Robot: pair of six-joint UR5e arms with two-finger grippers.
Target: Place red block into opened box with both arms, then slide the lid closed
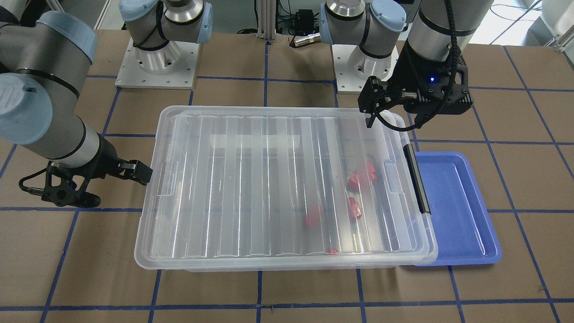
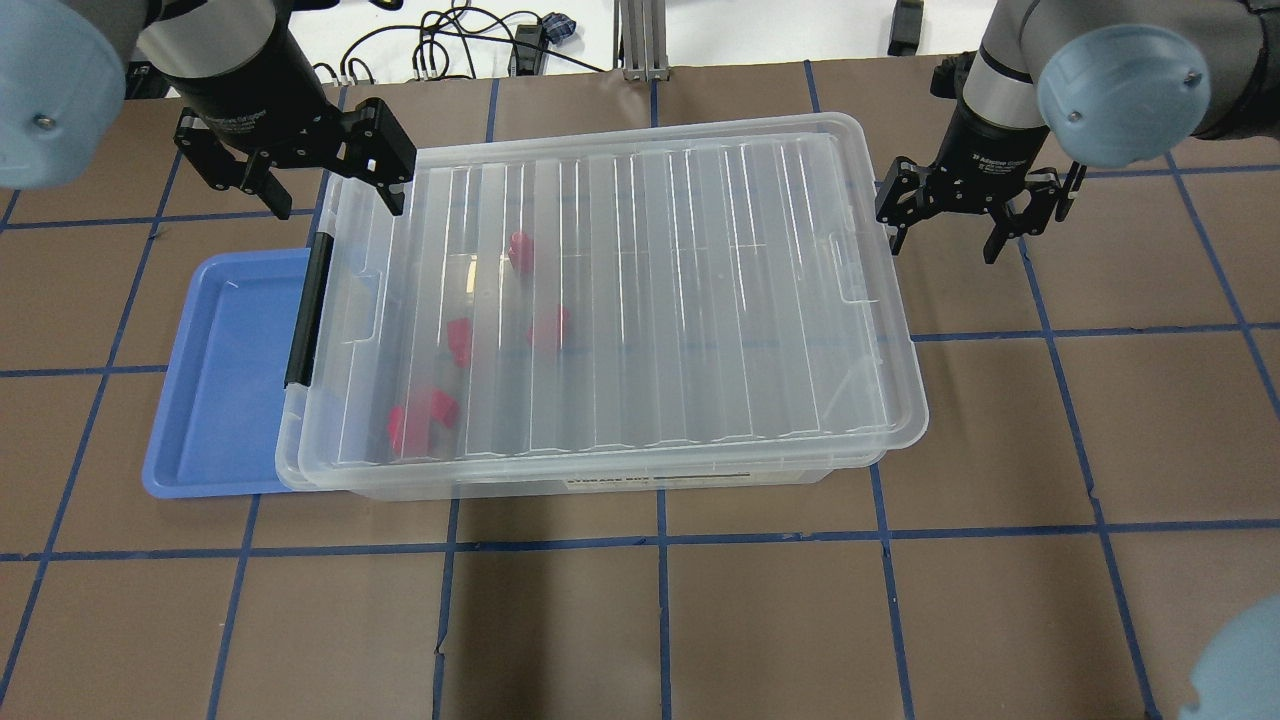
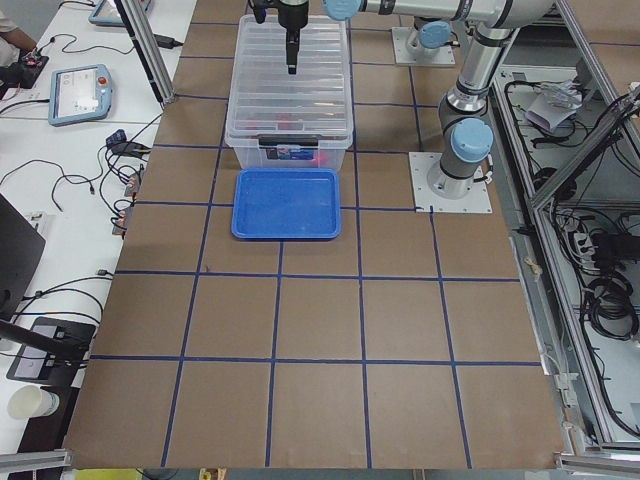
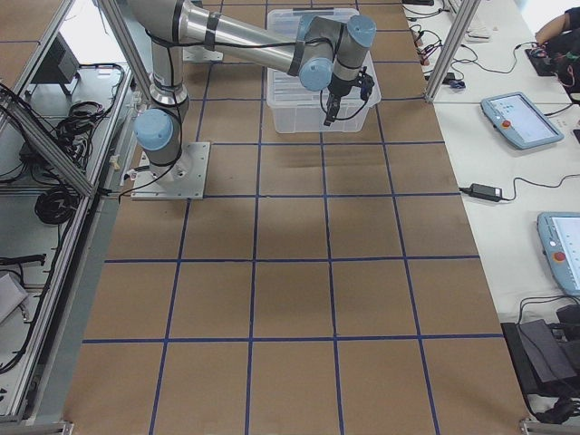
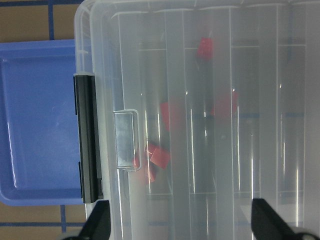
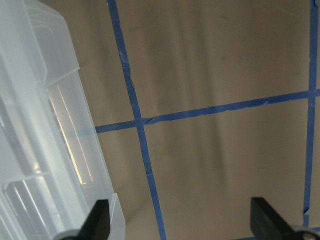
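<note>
The clear box (image 2: 600, 486) stands mid-table with its ribbed lid (image 2: 700, 300) lying flat over it. Several red blocks (image 2: 459, 340) show through the lid near the end with the black bar (image 2: 305, 310); in the left wrist view the red blocks (image 5: 161, 156) appear blurred under the plastic. My left gripper (image 2: 337, 200) hangs open and empty above the box's far corner by the bar. Beyond the lid's other short end, my right gripper (image 2: 945, 248) is open over bare table, holding nothing; its wrist view shows mostly bare table, with the box's side at the left.
An empty blue tray (image 2: 220, 380) lies flat against the bar end of the box, partly under its rim. Brown table covering with blue tape lines surrounds the box. Both arm bases (image 1: 157, 58) stand behind it.
</note>
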